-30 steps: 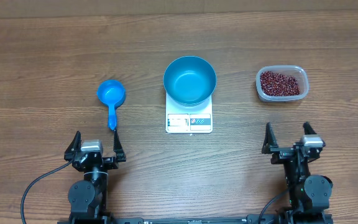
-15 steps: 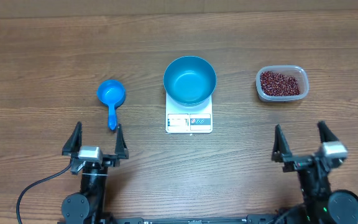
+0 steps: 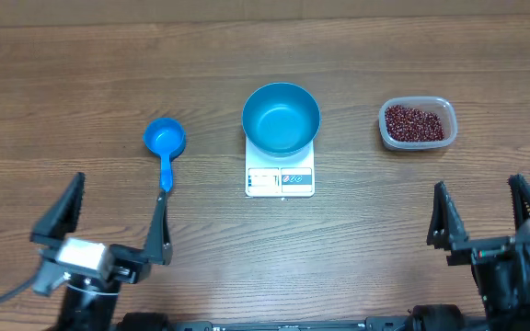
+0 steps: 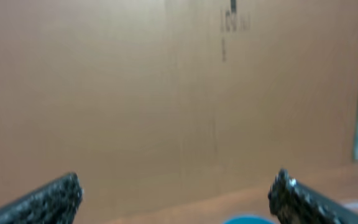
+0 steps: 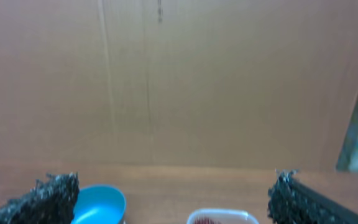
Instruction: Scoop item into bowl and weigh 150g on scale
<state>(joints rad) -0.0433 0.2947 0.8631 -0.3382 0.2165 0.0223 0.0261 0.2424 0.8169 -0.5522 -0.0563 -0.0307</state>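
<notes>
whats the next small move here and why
Probably bring the left tool forward and down over the blue scoop handle, then close on it. That tool is open and empty, and the handle lies just ahead of its right finger. The bowl on the scale holds nothing yet, and the beans are all in the tub.

One blue bowl (image 3: pixel 281 118), one white scale (image 3: pixel 280 179), one blue scoop (image 3: pixel 165 147) and one clear tub (image 3: pixel 384 129) sit on the surface (image 3: pixel 63 92). The beans (image 3: pixel 416 121) form a single heap, far too many to count. Two arms stand at the near edge, left arm (image 3: pixel 79 259) and right arm (image 3: pixel 512 265), each with one pair of jaws.
</notes>
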